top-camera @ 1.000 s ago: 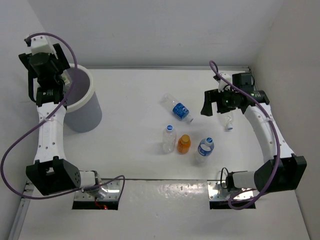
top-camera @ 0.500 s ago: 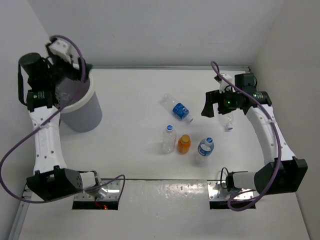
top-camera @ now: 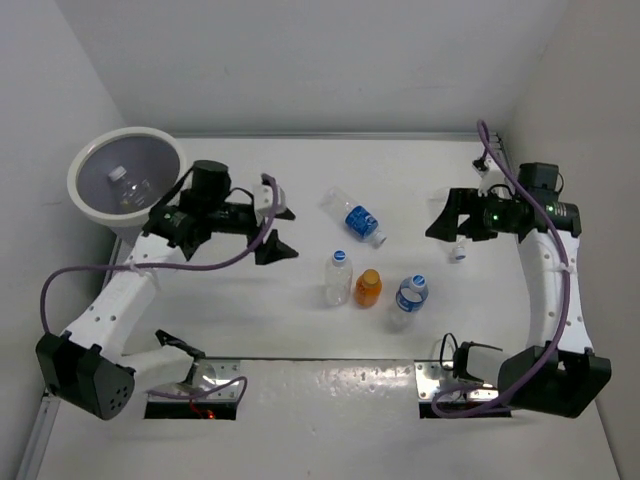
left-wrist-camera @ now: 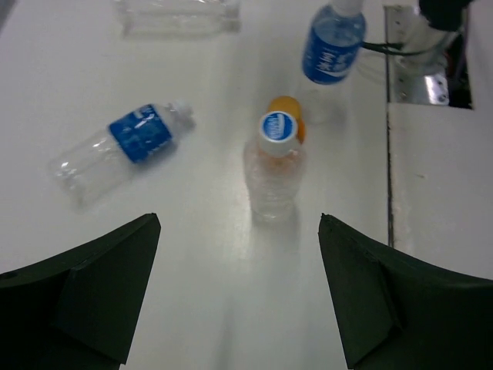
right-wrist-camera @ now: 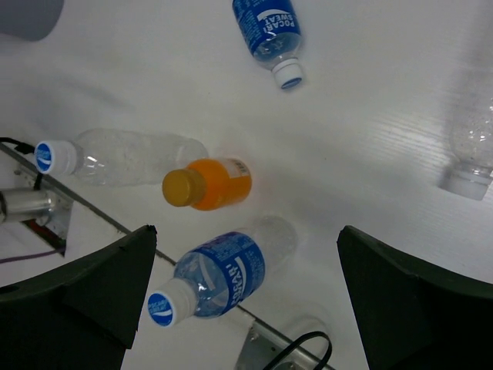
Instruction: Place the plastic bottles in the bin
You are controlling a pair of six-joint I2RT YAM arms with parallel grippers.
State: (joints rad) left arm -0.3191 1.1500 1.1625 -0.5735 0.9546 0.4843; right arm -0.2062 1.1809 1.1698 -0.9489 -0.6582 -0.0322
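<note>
— What are we seeing from above?
— We are seeing the bin at the far left, its mouth facing the camera. One bottle in the bin is showing, which neither wrist camera is giving us. The left claw is hanging just right of the bin, spread wide and holding nothing. The right claw is hanging at the far right, spread and empty as well. A white-capped bottle is lying just on its near side.
— And the middle of the table?
— A lying bottle is resting farthest back. Nearer, we are counting three standing in a row: a blue-capped bottle, an orange bottle just beside it, and a blue-labelled bottle to the right. From up here we are reading no writing at all.
— What is the left wrist camera adding?
— We are looking out between its two dark fingers, which are standing well apart with only bare table between them. The blue-capped bottle is standing straight ahead, with the orange bottle peeking out behind it. There is white print on the blue cap, but we are finding it too blurred to read.
— And the right wrist camera?
— Here the labels are coming out sharp. We are reading "POCARI SWEAT" on the lying bottle's blue label and "POCARI" on the blue-labelled bottle. The white-capped bottle is showing no label. This claw's fingers are also standing wide apart over the table.
</note>
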